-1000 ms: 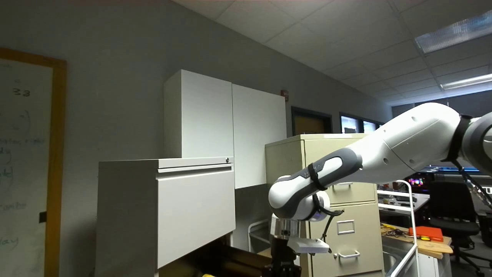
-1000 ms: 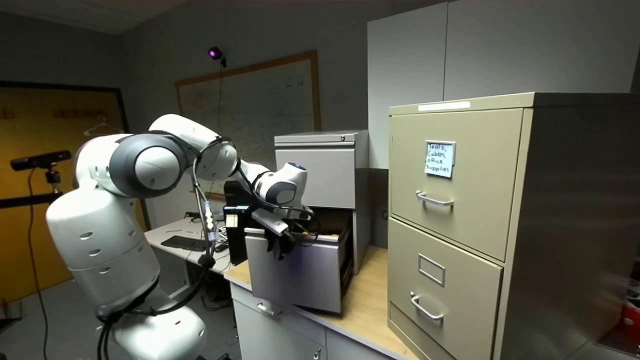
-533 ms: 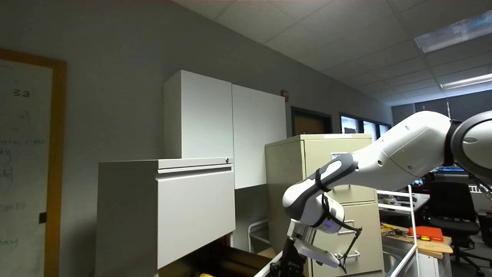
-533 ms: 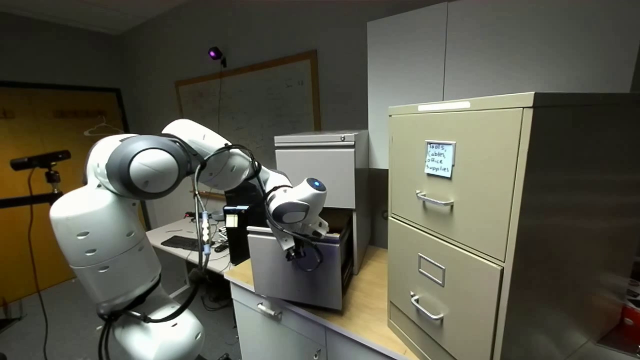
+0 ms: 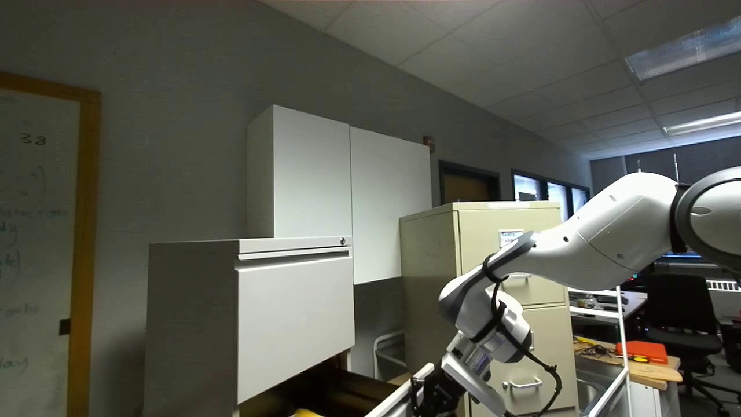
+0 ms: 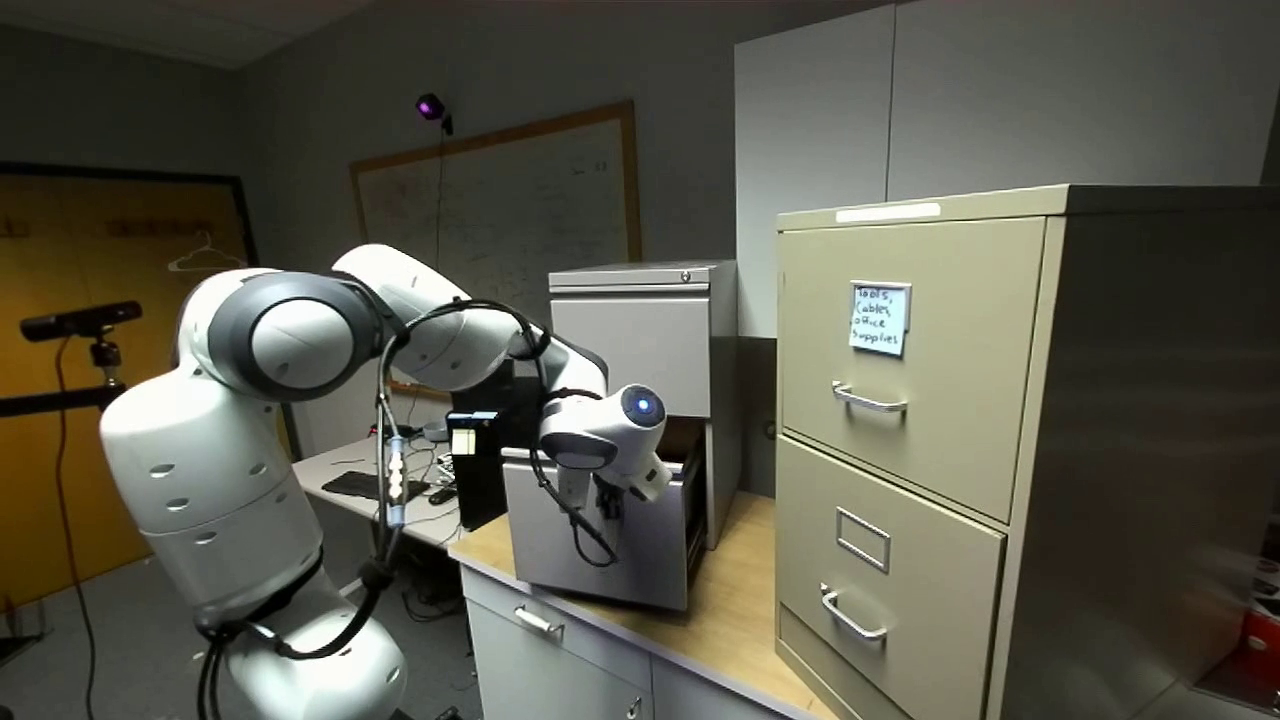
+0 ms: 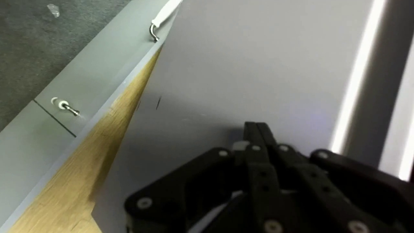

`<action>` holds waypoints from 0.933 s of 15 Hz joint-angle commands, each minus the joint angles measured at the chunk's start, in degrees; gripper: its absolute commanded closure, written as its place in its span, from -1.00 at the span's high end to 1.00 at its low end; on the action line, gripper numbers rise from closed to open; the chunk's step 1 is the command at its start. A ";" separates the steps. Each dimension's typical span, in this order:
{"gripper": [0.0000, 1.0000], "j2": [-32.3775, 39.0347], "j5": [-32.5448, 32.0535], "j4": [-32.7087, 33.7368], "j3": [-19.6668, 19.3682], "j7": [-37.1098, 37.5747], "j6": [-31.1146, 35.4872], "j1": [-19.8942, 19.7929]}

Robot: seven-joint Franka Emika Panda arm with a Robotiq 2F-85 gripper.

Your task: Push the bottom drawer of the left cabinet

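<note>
The left cabinet [image 6: 632, 350], pale grey-white metal, has its top drawer flush. Below that, the bottom drawer [image 6: 560, 555] stands partly pulled out, and its inside shows in an exterior view. In the wrist view the plain front of the bottom drawer [image 7: 252, 64] fills the middle, with a dark strip [image 7: 376, 84] along its top edge. My gripper [image 7: 257, 124] is shut with nothing between its fingers. Its tips point at the drawer front, beside a dark reflection; whether they touch is hard to tell. An exterior view shows the gripper [image 5: 425, 399] outside the drawer's rim.
A taller beige filing cabinet [image 6: 900, 350] stands to the side. The wooden counter [image 6: 745, 560] carries both cabinets, above a base unit with a handle [image 6: 538, 620]. A white double-door cupboard [image 5: 347, 191] hangs on the wall. A yellow item [image 5: 305, 413] lies in the drawer.
My gripper has closed and swung from the drawer's top edge to before its front, the wrist tilting and lowering. The bottom drawer has slid slightly inward.
</note>
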 commanded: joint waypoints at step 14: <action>-1.00 12.57 41.60 18.01 6.56 -9.44 9.05 1.79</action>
